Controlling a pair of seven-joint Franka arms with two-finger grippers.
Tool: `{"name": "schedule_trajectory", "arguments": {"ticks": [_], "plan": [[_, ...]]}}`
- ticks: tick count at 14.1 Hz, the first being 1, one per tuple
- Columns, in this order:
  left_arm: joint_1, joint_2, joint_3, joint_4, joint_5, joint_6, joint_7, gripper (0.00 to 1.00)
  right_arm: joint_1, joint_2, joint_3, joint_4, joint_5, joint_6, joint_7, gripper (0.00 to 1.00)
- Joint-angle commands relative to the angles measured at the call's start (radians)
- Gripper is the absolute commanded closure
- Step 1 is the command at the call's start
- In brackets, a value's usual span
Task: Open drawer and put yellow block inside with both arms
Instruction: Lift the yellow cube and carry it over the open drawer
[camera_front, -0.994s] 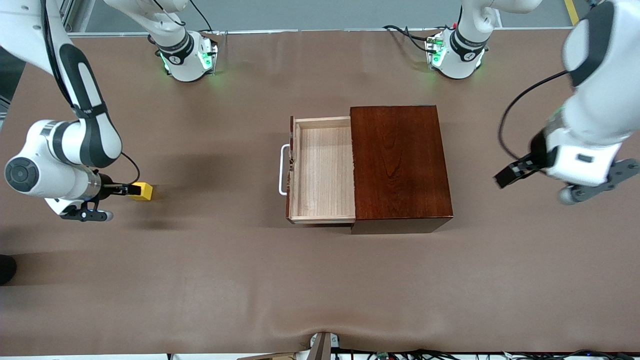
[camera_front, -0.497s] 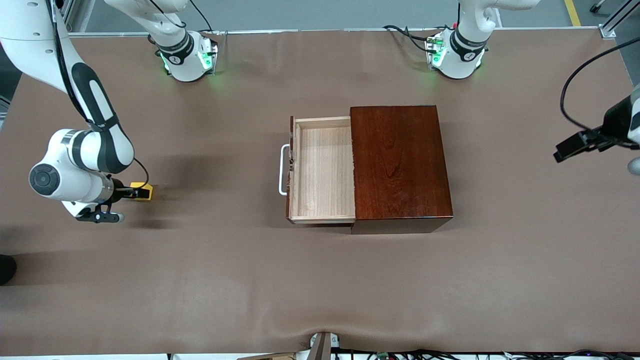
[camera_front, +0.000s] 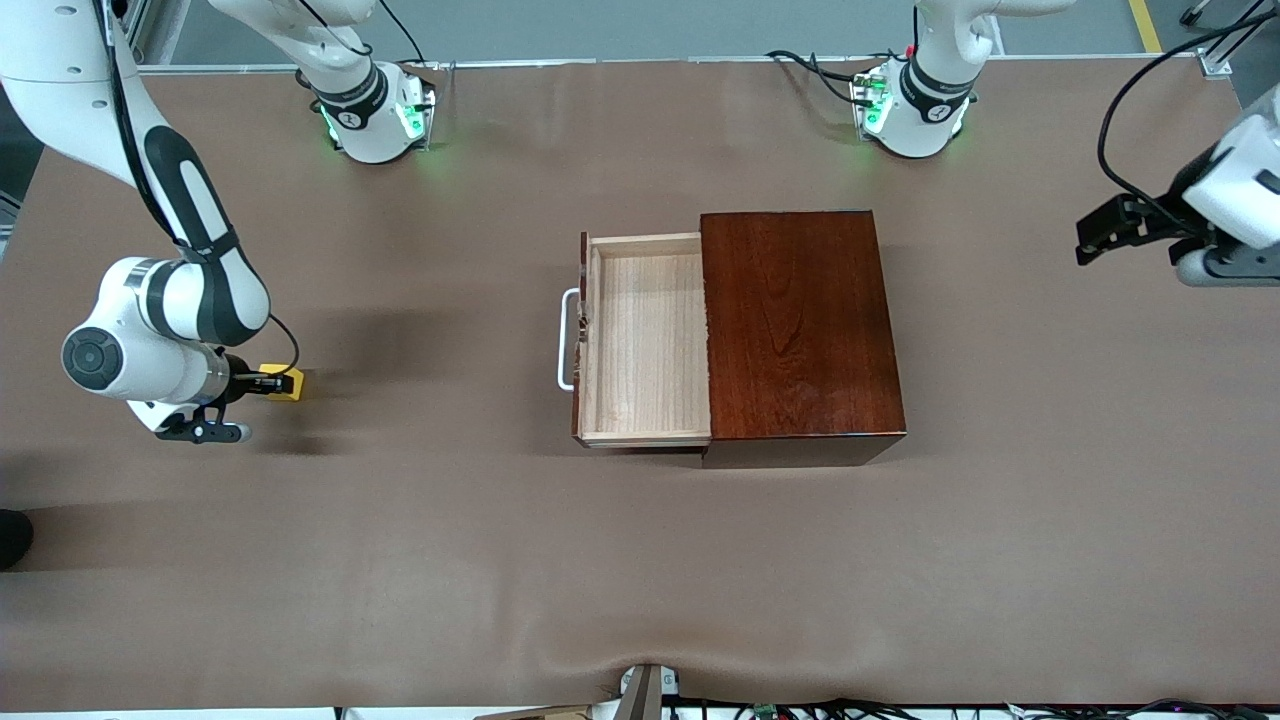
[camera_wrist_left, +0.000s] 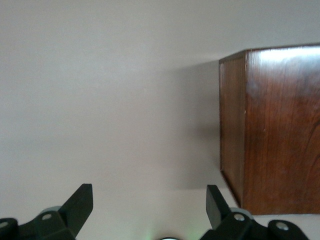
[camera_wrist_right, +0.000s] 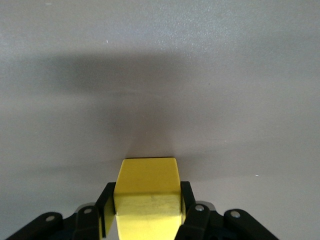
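Observation:
The yellow block sits on the table toward the right arm's end, and my right gripper is shut on it. In the right wrist view the yellow block fills the space between the black fingers. The drawer is pulled out of the dark wooden box, with its white handle facing the block. Its pale tray holds nothing. My left gripper hangs open over the table at the left arm's end. In the left wrist view that gripper holds nothing, with the box ahead of it.
Bare brown table mat lies between the block and the drawer. The two green-lit arm bases stand along the table's edge farthest from the front camera. Cables run along the edge nearest that camera.
My right gripper slid in around the yellow block and shut on it. The left arm swung outward and then back toward its base, away from the box.

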Motion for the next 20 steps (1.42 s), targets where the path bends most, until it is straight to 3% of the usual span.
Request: {"name": "schedule_trajectory", "arguments": {"ticks": [1, 6, 10, 13, 20], "plan": [[0.025, -0.032, -0.021, -0.007, 0.024, -0.032, 0.084, 0.00, -0.016, -0.025, 0.016, -0.022, 0.014, -0.017, -0.020, 1.00], [0.026, -0.048, -0.024, 0.001, 0.021, -0.043, 0.071, 0.00, 0.007, -0.072, 0.029, 0.048, 0.015, -0.170, -0.005, 1.00], [0.115, -0.051, -0.087, 0.003, -0.005, -0.043, 0.067, 0.00, 0.068, -0.094, 0.031, 0.189, 0.032, -0.384, 0.078, 1.00], [0.117, -0.051, -0.087, 0.000, -0.019, -0.043, 0.039, 0.00, 0.111, -0.094, 0.029, 0.287, 0.075, -0.507, 0.102, 1.00], [0.074, -0.046, -0.075, 0.001, -0.027, -0.041, -0.078, 0.00, 0.225, -0.097, 0.031, 0.390, 0.150, -0.597, 0.320, 1.00]]}}
